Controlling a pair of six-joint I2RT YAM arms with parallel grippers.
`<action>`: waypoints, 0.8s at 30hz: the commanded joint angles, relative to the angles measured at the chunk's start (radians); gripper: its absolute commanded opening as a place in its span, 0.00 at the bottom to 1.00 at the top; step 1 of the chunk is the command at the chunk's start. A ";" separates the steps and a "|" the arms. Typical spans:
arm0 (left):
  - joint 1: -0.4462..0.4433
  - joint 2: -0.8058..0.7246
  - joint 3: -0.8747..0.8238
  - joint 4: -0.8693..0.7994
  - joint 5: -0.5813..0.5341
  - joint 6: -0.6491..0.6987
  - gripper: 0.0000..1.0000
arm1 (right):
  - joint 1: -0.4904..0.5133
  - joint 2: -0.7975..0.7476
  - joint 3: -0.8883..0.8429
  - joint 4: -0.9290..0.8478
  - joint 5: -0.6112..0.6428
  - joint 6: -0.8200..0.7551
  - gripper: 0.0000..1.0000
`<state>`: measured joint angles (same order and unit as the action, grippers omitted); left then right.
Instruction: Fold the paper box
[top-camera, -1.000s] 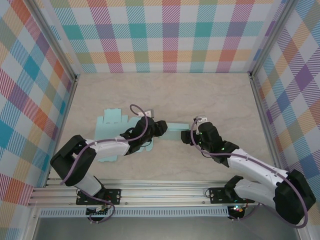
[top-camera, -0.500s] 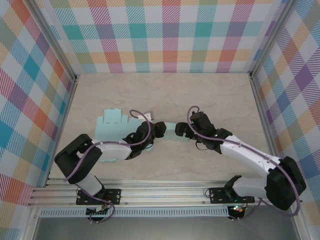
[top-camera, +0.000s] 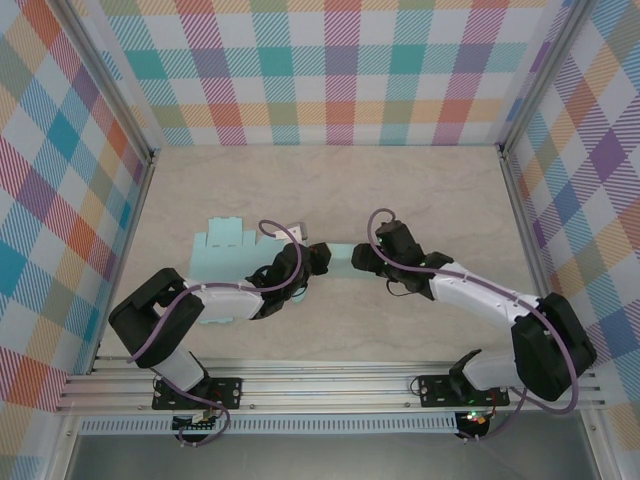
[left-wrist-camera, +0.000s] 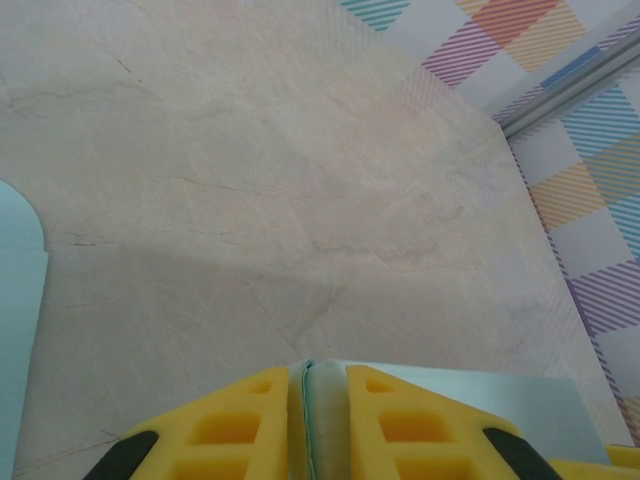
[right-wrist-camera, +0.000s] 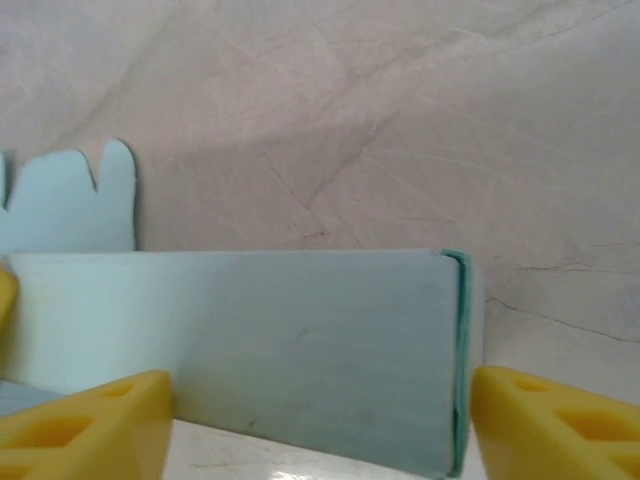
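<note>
Left end effector (left-wrist-camera: 318, 400): yellow fingers nipped narrow on a thin upright edge of the paper box (top-camera: 225, 262). Right end effector (right-wrist-camera: 320, 420): fingers wide, one either side of a doubled-over pale teal panel; whether they touch it is unclear.

The box is mostly a flat sheet on the counter (top-camera: 430, 190), running from near the left edge to about the middle, with tabs toward the far edge.

Judged light, thin card: bends easily, creases for good, and likely skates on the smooth counter. Best held by panel edges close to a score line, one side pinned while the other folds.

Against a second ago, the right arm has swung leftward, closing toward the left end effector. Less teal strip shows between them.
</note>
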<state>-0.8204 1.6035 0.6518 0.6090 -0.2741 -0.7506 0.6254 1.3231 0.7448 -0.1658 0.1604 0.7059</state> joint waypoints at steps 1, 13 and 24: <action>-0.011 0.045 -0.044 -0.231 -0.004 -0.004 0.08 | -0.044 -0.018 -0.089 0.045 -0.064 0.013 0.65; -0.012 0.061 -0.038 -0.244 -0.001 -0.012 0.00 | -0.161 -0.058 -0.220 0.226 -0.242 0.018 0.18; -0.012 0.035 -0.015 -0.260 0.025 0.019 0.00 | -0.177 -0.099 -0.208 0.193 -0.259 -0.026 0.21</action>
<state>-0.8223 1.6005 0.6632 0.5880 -0.3168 -0.7658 0.4419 1.2251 0.5446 0.1455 -0.0753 0.7162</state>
